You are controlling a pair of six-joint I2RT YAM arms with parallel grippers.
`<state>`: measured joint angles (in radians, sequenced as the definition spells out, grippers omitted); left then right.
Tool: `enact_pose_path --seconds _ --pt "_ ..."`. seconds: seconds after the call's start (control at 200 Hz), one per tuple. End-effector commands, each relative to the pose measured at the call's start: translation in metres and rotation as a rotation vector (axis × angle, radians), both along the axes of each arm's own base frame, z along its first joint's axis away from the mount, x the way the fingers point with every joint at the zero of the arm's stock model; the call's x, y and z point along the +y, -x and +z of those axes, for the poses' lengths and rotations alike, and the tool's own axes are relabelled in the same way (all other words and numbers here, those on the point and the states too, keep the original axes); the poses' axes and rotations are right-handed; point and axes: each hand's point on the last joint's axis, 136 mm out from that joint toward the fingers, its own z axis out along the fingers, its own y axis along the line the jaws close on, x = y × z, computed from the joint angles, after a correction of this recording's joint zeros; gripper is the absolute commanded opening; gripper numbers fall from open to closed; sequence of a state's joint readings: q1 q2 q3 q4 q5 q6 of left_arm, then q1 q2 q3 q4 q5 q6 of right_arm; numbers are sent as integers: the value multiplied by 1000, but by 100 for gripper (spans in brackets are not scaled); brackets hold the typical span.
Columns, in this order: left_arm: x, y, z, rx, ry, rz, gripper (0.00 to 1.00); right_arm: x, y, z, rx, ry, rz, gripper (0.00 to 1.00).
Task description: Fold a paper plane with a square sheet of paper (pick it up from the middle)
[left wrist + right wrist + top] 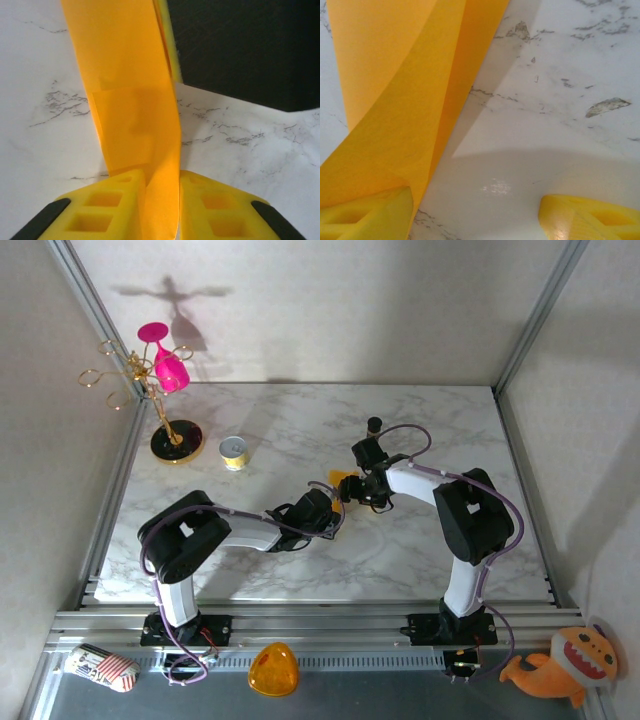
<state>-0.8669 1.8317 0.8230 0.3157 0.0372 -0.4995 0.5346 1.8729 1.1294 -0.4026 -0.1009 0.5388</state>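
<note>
Your left jaws are closing over the sheet of paper [135,125]. The two yellow fingers [110,210] stand close together, with the paper showing in the narrow gap between them. Your right jaws stand wide apart. One yellow finger [365,217] has a flap of the paper lying against it, and the other finger sits well off to the side over bare marble, touching nothing.

In the top view the two wrists meet near the middle of the table [450,420], and a small patch of the paper [346,476] shows between them.

There are two containers, both well apart from the paper at the far left. A small yellow round tin [234,452] stands on the table, and you cannot tell what is inside it. A pink glass [170,370] hangs bowl-down on a gold rack [176,440].

The paper is matte orange-yellow and folded into layers rather than lying as a flat square. From the left wrist it runs away from the fingers as a long band, with a darker patch where the layers overlap and a paler edge along one side. From the right wrist you see two overlapping layers [405,100] — the upper one curls down to the finger — and a soft shadow on the marble beside them.
</note>
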Motion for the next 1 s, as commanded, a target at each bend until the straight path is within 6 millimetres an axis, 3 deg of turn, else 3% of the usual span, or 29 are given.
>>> enact_pose_path --seconds 0.0,0.14,0.371,0.616,0.856,0.991 --pt "7 7 -15 66 -18 1 20 -20 23 -53 115 96 -1 73" --pt "5 6 -4 90 69 -15 13 -17 12 -30 60 36 14 73" --pt "-2 7 8 124 197 -62 6 5 3 7 -55 -151 118 72" --pt "1 7 10 167 278 -60 4 21 8 18 -108 -252 266 71" --pt "2 8 10 205 345 -50 3 30 3 44 -215 -308 330 71" --pt "1 9 12 232 375 -50 3 29 -4 38 -212 -276 333 71"
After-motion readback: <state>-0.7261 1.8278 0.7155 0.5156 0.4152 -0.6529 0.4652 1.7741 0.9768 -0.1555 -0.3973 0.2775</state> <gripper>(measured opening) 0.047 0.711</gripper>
